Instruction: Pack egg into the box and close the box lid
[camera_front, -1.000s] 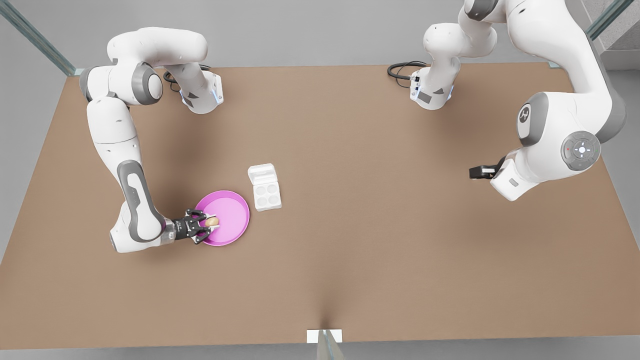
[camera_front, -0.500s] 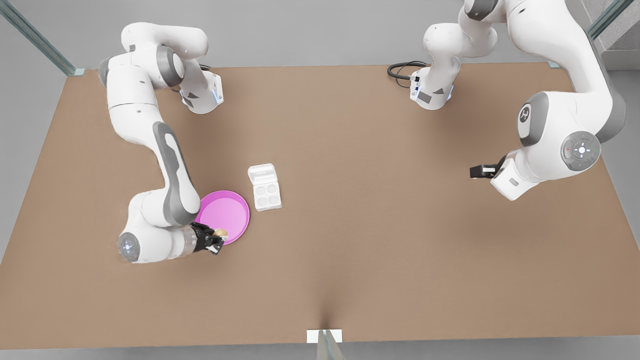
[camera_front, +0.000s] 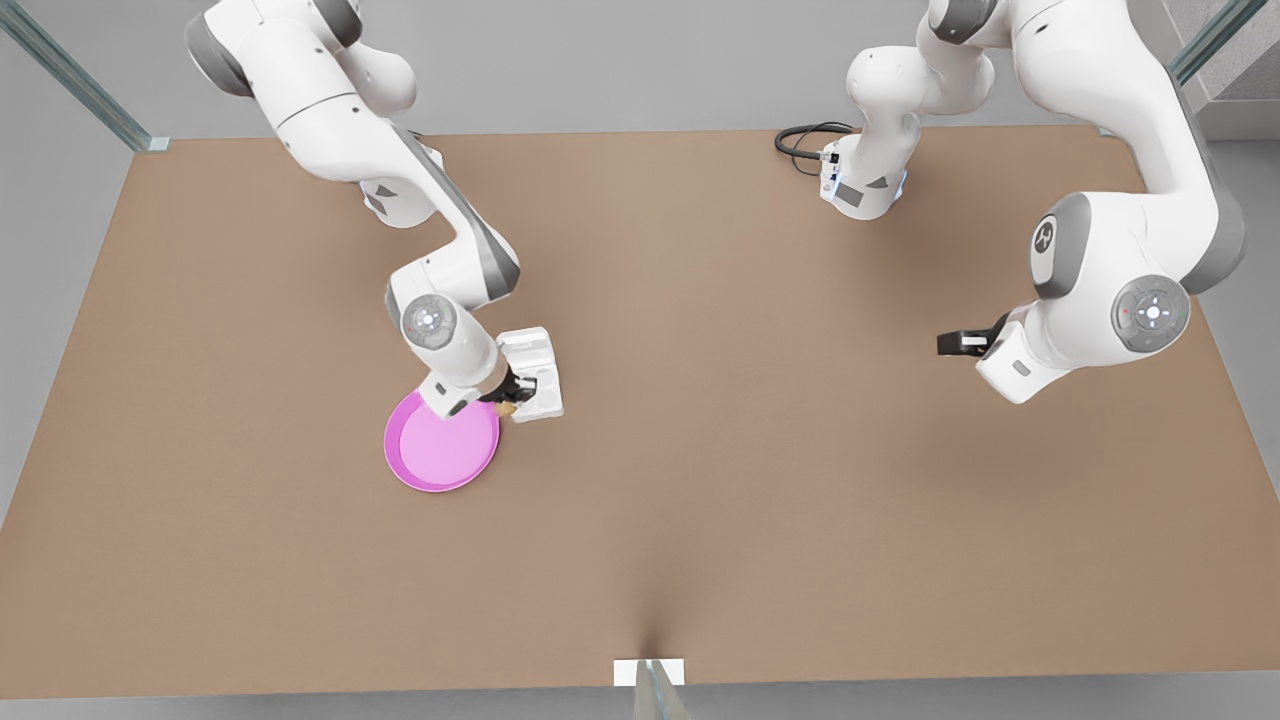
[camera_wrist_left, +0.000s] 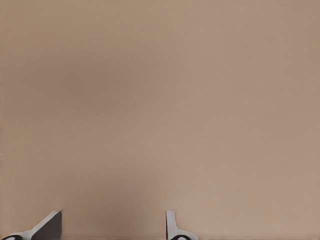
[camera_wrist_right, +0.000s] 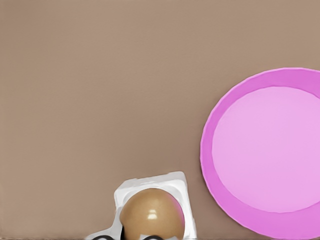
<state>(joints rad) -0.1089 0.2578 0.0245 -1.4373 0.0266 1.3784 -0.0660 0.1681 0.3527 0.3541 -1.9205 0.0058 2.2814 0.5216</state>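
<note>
My right gripper (camera_front: 508, 400) is shut on the tan-brown egg (camera_front: 506, 408) and holds it over the front-left corner of the white box (camera_front: 546, 396). The box lid (camera_front: 530, 348) lies open, flat behind the cups. The right wrist view has the egg (camera_wrist_right: 151, 215) directly above a cup of the box (camera_wrist_right: 150, 184). The wrist partly hides the cups in the front view. My left gripper (camera_front: 952, 344) waits far off at the front view's right, above bare table. Its fingertips (camera_wrist_left: 50, 225) stand open with nothing between them.
A round pink plate (camera_front: 440, 447) lies bare just left of and in front of the box, and the right wrist view has the plate (camera_wrist_right: 270, 150) beside the carton. A black cable (camera_front: 800, 140) loops at the far table edge.
My right gripper lifted the egg off the pink plate, swung around the plate's front edge, and now hangs over the box. The left arm has barely moved.
</note>
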